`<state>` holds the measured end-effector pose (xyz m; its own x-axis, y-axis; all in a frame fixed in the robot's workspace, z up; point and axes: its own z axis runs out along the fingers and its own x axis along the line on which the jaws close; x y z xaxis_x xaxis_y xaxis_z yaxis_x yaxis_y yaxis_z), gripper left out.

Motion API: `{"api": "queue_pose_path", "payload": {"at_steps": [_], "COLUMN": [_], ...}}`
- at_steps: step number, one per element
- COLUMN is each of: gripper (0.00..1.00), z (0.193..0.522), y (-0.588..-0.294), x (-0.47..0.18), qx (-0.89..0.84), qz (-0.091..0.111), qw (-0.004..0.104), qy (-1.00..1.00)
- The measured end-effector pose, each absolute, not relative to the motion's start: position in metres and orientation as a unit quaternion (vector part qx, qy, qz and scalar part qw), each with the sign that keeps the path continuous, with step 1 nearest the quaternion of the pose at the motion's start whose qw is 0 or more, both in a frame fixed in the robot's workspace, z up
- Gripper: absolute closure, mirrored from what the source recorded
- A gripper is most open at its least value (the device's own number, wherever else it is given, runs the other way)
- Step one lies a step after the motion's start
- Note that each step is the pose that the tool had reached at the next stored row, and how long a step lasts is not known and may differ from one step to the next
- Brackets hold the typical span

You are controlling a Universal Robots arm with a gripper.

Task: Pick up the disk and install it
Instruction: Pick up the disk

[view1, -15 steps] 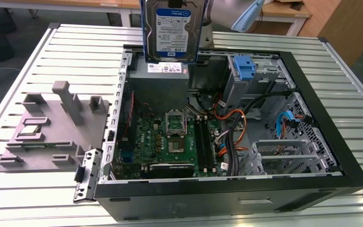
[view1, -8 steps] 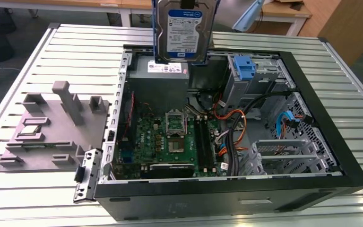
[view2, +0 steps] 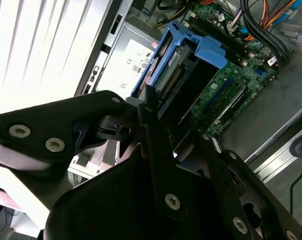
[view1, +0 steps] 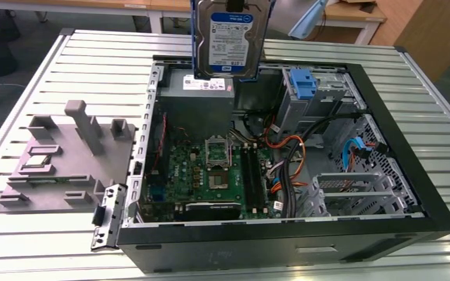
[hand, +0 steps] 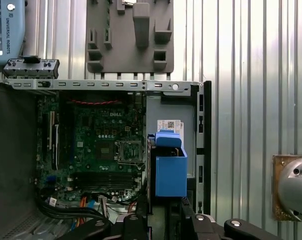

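Note:
The disk [view1: 231, 41], a silver-grey drive with a blue-and-white label and blue side rails, hangs upright in the air over the back of the open computer case [view1: 412, 175]. In the second wrist view the disk [view2: 183, 70] is seen end-on, and my gripper [view2: 173, 117] is shut on it with black fingers on either side. The first wrist view looks down past my gripper [hand: 161, 215] at the blue rail of the disk [hand: 170, 172], above the grey power-supply box [hand: 166, 107].
Inside the case lie the green motherboard [view1: 209, 175], the power-supply box [view1: 197, 88], a blue bracket [view1: 303, 85] at the drive bays and orange and black cables [view1: 292, 158]. A grey parts fixture [view1: 68, 158] sits on the slatted metal table [view1: 92, 58] at the exterior view's left.

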<state>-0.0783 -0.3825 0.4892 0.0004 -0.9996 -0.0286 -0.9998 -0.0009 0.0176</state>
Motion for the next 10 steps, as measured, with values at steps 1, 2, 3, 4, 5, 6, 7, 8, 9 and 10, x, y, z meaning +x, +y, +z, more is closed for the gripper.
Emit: {"api": "queue_pose_path", "payload": {"at_steps": [1, 2, 3, 4, 5, 6, 7, 8, 9, 10], "gripper": [0.65, 0.65, 0.65, 0.65, 0.65, 0.65, 0.65, 0.65, 0.65, 0.65], "z": [0.4892, 0.4893, 0.4892, 0.4892, 0.4892, 0.4892, 0.4892, 0.4893, 0.4893, 0.4892], "y": [-0.3826, -0.3826, -0.3826, -0.3826, -0.3826, -0.3827, -0.3829, -0.3834, -0.3841, -0.3848], "x": [-0.0783, -0.0783, -0.0783, -0.0783, -0.0783, -0.0783, -0.0783, -0.0783, -0.0783, -0.0783], "qx": [-0.707, -0.707, -0.707, -0.707, -0.707, -0.707, -0.707, -0.707, -0.707, -0.707], "qz": [0.016, 0.016, 0.016, 0.016, 0.016, 0.016, 0.016, 0.016, 0.016, 0.016], "qw": [0.004, 0.004, 0.004, 0.004, 0.004, 0.004, 0.004, 0.004, 0.004, 0.004], "qy": [0.707, 0.707, 0.707, 0.707, 0.707, 0.707, 0.707, 0.707, 0.707, 0.707]}}
